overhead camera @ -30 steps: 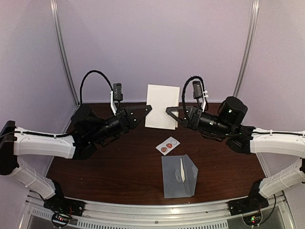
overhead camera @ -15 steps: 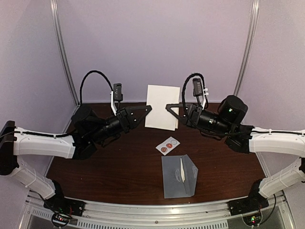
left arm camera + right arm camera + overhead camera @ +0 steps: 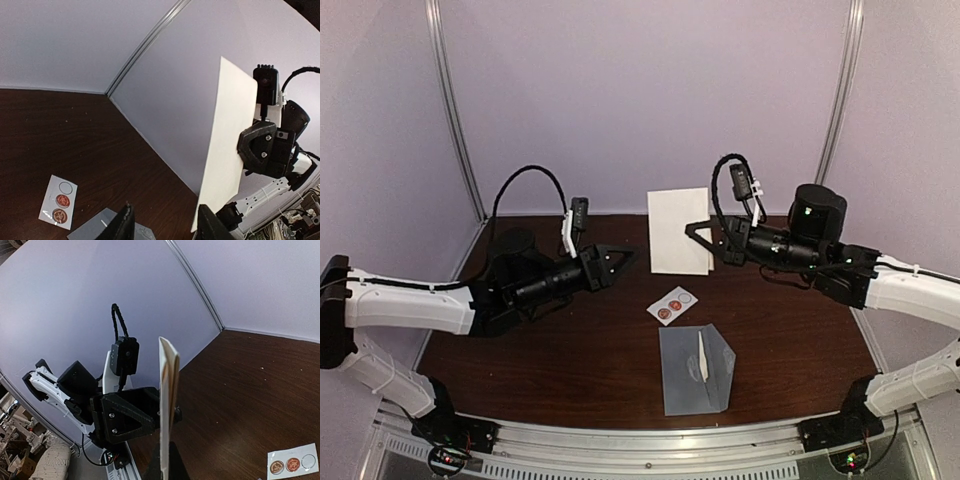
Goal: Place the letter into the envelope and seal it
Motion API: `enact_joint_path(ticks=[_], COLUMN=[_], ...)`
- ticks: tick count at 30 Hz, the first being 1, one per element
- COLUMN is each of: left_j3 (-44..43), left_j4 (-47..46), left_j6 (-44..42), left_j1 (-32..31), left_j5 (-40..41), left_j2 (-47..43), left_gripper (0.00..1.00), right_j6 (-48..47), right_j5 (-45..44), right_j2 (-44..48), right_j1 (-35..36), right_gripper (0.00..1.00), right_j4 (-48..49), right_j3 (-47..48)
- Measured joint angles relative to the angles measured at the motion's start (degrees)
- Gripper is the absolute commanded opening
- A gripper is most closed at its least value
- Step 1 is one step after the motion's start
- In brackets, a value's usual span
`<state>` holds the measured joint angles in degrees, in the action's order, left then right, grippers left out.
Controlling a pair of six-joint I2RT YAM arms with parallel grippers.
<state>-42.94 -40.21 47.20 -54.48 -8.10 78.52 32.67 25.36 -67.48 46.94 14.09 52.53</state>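
The letter point(image 3: 679, 231) is a folded white sheet held upright above the far middle of the table. My right gripper point(image 3: 693, 230) is shut on its right edge. In the right wrist view the letter point(image 3: 167, 400) stands edge-on between my fingers point(image 3: 172, 467). My left gripper point(image 3: 628, 254) is open and empty, left of the letter and apart from it. In the left wrist view the letter point(image 3: 230, 145) hangs ahead of my open gripper point(image 3: 165, 222). The grey-blue envelope point(image 3: 695, 370) lies flat near the front edge, its flap folded open to the right.
A small white card with red round stickers point(image 3: 672, 304) lies between the grippers and the envelope; it also shows in the left wrist view point(image 3: 59, 202) and right wrist view point(image 3: 292, 465). Lilac walls close the back and sides.
The left gripper has let go of the letter and moved lower. The right gripper has carried the letter to the right.
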Motion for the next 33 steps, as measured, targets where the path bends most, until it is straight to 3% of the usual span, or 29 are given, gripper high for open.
enact_joint_path(ticks=[6,13,21,33], left_j3=[2.99,3.93,3.93,2.6], left_j4=[10.1,18.1,17.99,16.22], left_j6=[5.11,11.82,17.57,20.46], left_j1=[-1.2,-5.38,-7.52,-7.52], left_j5=[2.23,2.91,0.48,-3.41], left_j2=[0.28,4.94,12.48,19.3], left_gripper=[0.48,0.5,0.45,0.42], right_j6=[-0.7,6.32,14.56,17.22], right_j5=[-2.36,-2.23,-2.82,-5.14], right_j2=[4.46,9.68,12.35,7.39], right_j1=[-2.03,-2.03,-2.03,-2.03], right_gripper=[0.0,0.0,0.0,0.0], right_j4=[-18.14,-31.78,-36.41,-36.7], right_j3=[-0.74,-8.33,-18.05,-19.56])
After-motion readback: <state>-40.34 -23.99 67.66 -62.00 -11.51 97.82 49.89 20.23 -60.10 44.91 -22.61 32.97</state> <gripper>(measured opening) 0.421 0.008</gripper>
